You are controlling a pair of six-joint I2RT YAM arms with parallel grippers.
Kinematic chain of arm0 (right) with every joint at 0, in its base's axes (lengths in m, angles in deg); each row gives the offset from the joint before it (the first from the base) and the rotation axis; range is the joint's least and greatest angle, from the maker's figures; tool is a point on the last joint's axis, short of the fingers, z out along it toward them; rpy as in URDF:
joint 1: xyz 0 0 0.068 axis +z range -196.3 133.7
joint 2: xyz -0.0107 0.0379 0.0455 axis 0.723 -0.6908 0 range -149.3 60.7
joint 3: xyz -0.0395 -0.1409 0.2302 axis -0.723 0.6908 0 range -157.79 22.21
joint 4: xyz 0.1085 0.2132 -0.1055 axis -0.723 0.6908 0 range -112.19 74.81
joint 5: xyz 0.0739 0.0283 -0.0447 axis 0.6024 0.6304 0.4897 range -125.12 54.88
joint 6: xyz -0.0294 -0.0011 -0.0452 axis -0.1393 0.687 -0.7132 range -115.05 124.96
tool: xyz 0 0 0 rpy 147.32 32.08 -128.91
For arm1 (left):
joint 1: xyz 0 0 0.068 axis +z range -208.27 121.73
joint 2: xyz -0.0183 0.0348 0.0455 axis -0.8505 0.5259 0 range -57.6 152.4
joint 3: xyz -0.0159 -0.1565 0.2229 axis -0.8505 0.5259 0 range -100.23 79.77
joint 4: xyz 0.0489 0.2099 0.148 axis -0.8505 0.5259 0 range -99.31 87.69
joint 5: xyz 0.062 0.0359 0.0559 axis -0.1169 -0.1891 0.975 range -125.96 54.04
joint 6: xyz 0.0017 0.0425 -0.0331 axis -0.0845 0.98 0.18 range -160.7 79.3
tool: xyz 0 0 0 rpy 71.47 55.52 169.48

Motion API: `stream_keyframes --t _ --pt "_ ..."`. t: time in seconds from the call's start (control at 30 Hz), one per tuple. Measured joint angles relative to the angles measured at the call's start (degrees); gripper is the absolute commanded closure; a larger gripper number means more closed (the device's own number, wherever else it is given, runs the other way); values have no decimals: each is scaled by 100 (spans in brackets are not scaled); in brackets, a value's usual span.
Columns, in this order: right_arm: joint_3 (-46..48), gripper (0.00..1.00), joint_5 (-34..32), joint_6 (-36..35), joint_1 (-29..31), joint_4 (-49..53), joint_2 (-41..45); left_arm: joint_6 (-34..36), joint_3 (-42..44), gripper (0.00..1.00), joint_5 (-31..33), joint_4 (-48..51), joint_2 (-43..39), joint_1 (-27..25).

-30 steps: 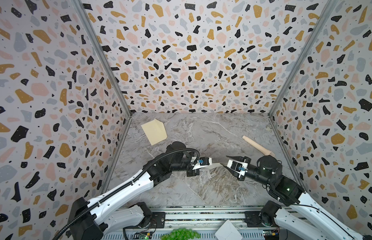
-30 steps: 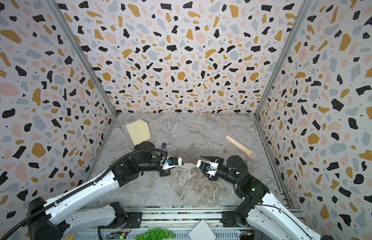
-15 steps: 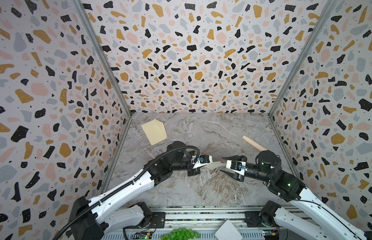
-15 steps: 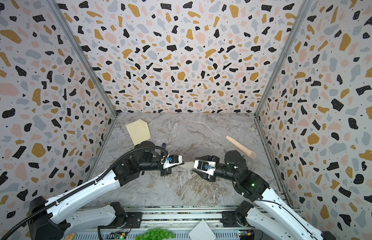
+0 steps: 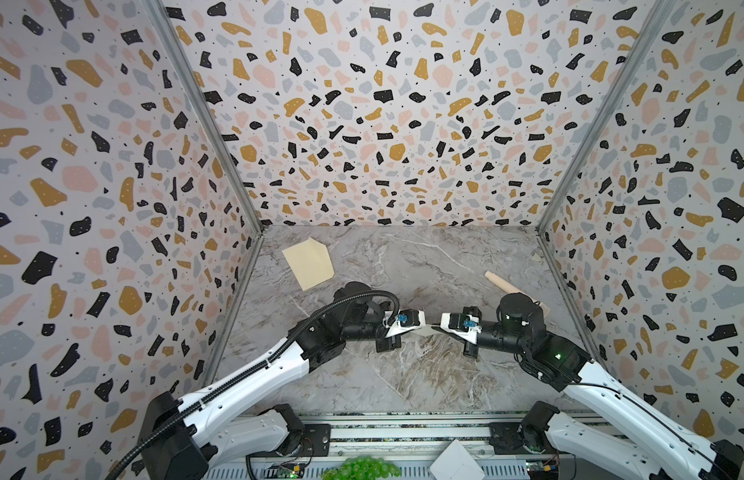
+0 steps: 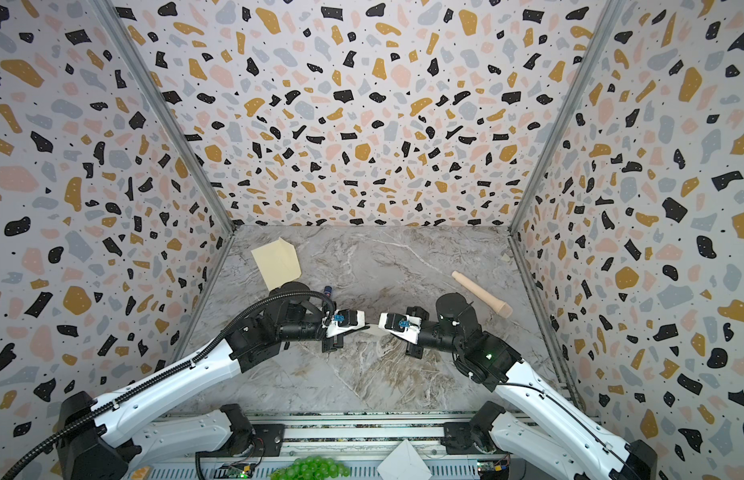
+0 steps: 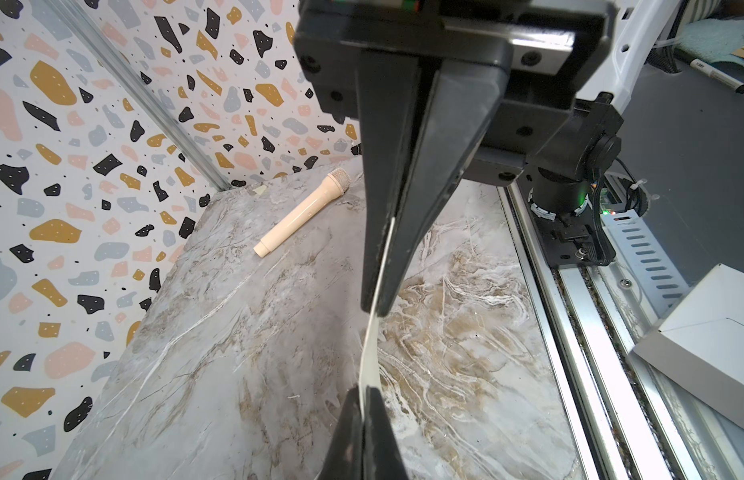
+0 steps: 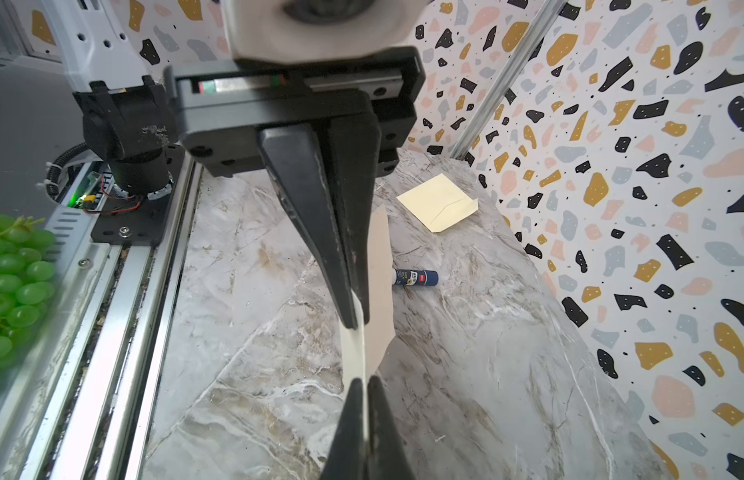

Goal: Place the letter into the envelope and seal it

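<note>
The letter (image 5: 431,329) hangs above the middle of the marble floor, edge-on in both top views, so only a thin pale strip (image 6: 372,329) shows. My left gripper (image 5: 425,328) is shut on one end of it, and my right gripper (image 5: 440,329) is shut on the opposite end, tips nearly meeting. In the left wrist view the sheet (image 7: 370,353) runs from my own jaws to the right gripper's. The right wrist view shows its tan face (image 8: 380,291), slightly bowed. The cream-yellow envelope (image 5: 307,264) lies flat at the back left, flap pointing right, apart from both grippers.
A beige toy microphone (image 5: 513,291) lies at the back right. A blue glue stick (image 8: 416,277) rests behind the left arm. Green grapes (image 5: 364,467) and a white box sit on the front rail. Terrazzo walls (image 5: 112,208) close three sides.
My right gripper slid left to the free end of the letter and shut on it. The left gripper kept its hold and barely moved.
</note>
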Motion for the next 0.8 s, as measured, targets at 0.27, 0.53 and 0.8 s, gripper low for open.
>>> stream_keyframes --t 0.27,0.53,0.8 --pt "0 100 -201 -22 -2 -46 225 15 0 83 144 44 52 0" --pt "0 100 -448 -61 -35 -42 516 20 15 89 332 79 -55 0" --pt "0 100 -621 -66 -72 -39 651 20 79 100 365 87 -131 -4"
